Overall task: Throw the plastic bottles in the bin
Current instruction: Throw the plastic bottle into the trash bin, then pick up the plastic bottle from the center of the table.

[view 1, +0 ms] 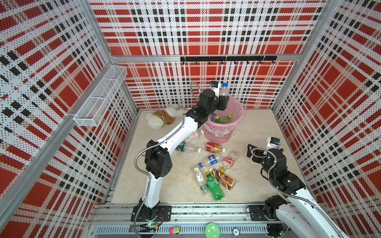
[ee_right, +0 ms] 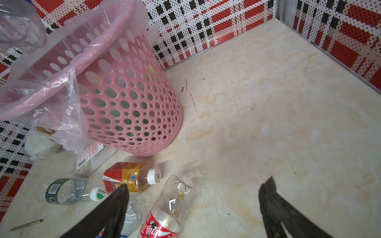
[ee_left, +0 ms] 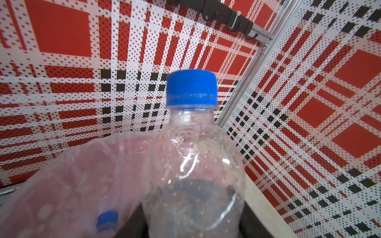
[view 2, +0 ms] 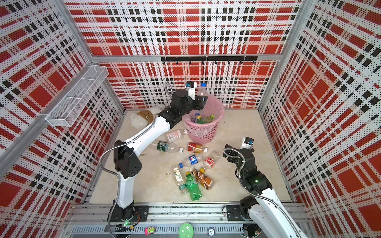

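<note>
My left gripper [view 1: 223,102] [ee_left: 193,226] is shut on a clear bottle with a blue cap [view 1: 224,89] [view 2: 202,90] [ee_left: 192,156], held upright over the back rim of the pink bin [view 1: 223,128] [view 2: 203,133] [ee_right: 132,99]. The bin holds bottles with yellow, green and blue caps [view 1: 221,119]. Several plastic bottles lie on the floor in front of it, among them a green one [view 1: 214,186], a brown one [view 1: 224,178], a blue-labelled one [view 1: 211,160] and a red-labelled one [view 1: 229,161] [ee_right: 165,216]. My right gripper [view 1: 251,151] [ee_right: 196,185] stands open just right of the red-labelled bottle, holding nothing.
A white plush toy with brown cloth [view 1: 161,117] lies at the back left, beside the left arm. A white wire shelf [view 1: 101,99] hangs on the left wall and a black hook rail [view 1: 227,59] on the back wall. A thin wooden stick [ee_right: 26,225] lies on the floor.
</note>
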`<state>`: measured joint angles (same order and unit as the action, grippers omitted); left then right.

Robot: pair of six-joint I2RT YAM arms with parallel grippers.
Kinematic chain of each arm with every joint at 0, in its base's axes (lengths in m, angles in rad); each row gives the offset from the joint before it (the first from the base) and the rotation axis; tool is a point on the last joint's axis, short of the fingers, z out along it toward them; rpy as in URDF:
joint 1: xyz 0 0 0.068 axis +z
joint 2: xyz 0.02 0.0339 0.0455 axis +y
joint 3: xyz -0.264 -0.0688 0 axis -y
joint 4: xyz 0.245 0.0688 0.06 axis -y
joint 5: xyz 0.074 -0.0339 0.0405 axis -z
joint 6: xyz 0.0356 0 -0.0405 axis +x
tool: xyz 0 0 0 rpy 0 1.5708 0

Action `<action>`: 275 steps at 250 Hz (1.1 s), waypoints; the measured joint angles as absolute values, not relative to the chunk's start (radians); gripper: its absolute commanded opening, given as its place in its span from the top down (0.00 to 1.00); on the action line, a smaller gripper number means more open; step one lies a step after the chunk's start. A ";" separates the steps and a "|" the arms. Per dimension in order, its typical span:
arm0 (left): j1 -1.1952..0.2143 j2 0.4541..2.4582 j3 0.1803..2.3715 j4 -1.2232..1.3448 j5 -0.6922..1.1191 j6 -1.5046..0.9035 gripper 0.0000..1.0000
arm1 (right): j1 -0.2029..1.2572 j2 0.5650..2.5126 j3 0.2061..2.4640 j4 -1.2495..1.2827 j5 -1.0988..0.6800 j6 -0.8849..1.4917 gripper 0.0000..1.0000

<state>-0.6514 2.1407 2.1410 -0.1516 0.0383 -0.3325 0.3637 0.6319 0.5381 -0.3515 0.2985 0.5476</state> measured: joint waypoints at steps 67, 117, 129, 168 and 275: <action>-0.646 2.204 2.271 -0.189 0.048 -0.344 0.33 | 0.362 0.666 0.538 -0.342 0.302 0.543 0.00; -0.635 2.204 2.280 -0.201 0.057 -0.358 0.01 | 0.362 0.671 0.538 -0.340 0.316 0.529 0.00; -0.634 2.202 2.280 -0.208 0.056 -0.356 0.01 | 0.362 0.677 0.539 -0.339 0.318 0.525 0.00; -0.630 2.156 2.246 -0.226 0.053 -0.342 0.01 | 0.362 0.712 0.540 -0.325 0.317 0.524 0.00; -0.688 1.247 1.245 -0.130 -0.208 -0.376 0.01 | 0.359 0.825 0.540 -0.229 0.273 0.551 0.00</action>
<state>-0.6880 1.2472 1.2446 -0.1295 -0.2085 -0.3756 0.3588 0.8246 0.5400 -0.2291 0.2733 0.5510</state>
